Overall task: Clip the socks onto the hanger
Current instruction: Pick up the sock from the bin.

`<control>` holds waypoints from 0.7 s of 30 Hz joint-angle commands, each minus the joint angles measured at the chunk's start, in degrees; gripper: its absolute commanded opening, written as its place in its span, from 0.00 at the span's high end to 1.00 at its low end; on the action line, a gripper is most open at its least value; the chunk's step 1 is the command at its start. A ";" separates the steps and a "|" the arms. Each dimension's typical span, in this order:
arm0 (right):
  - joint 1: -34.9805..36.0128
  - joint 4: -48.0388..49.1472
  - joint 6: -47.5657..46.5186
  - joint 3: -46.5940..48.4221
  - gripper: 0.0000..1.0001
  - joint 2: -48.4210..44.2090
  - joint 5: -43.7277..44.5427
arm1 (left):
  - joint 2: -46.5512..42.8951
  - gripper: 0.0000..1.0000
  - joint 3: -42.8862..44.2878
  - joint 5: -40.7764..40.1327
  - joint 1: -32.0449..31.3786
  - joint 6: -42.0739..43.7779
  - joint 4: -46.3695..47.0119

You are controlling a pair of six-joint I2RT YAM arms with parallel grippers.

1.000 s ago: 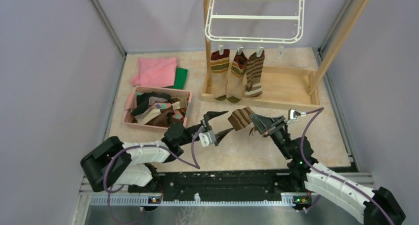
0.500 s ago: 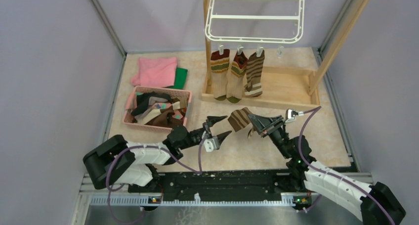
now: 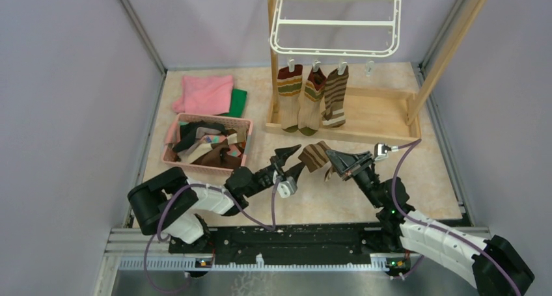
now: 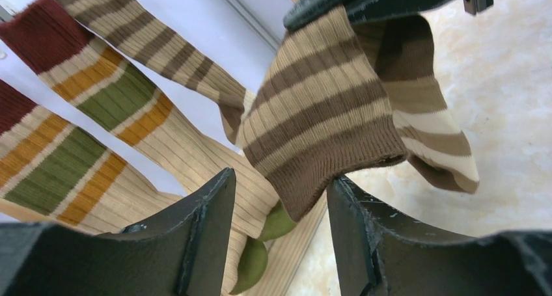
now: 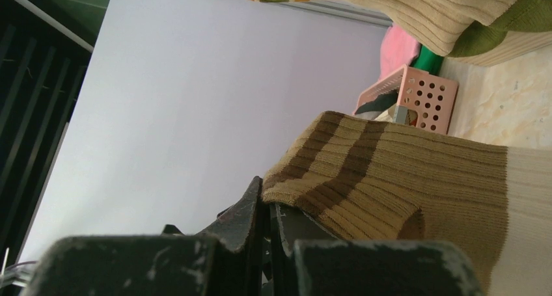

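Note:
My right gripper point(image 3: 333, 157) is shut on a brown-and-cream striped sock point(image 3: 316, 155) and holds it above the floor. In the right wrist view the sock point(image 5: 403, 185) is pinched at its edge between the closed fingers of the gripper point(image 5: 265, 193). My left gripper point(image 3: 293, 160) is open just left of the sock. In the left wrist view the sock's brown cuff point(image 4: 325, 114) dips between the spread jaws of the gripper point(image 4: 281, 179) and touches the right one. The white hanger point(image 3: 335, 49) hangs at the back. Three socks point(image 3: 312, 97) are clipped along its front edge.
A pink basket point(image 3: 207, 120) with more socks stands to the left. A pink cloth point(image 3: 205, 93) and a green cloth point(image 3: 238, 102) lie behind it. The wooden post frame point(image 3: 384, 110) stands round the hanger, with its base board under the hung socks.
My left gripper has moved slightly forward until its open jaws sit round the held sock's cuff. My right gripper with the sock has barely moved.

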 commanded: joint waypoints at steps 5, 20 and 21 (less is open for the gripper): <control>-0.53 4.27 1.66 -0.66 1.00 0.39 0.32 | 0.35 0.44 1.60 1.40 -1.43 -0.80 8.18; -0.74 1.14 1.53 -0.68 1.00 -2.03 1.99 | -4.90 0.91 0.91 5.52 -2.46 -2.82 -0.70; -0.71 1.14 1.55 -0.67 1.00 -2.05 1.97 | -5.20 0.98 1.10 5.78 -2.46 -2.94 -1.65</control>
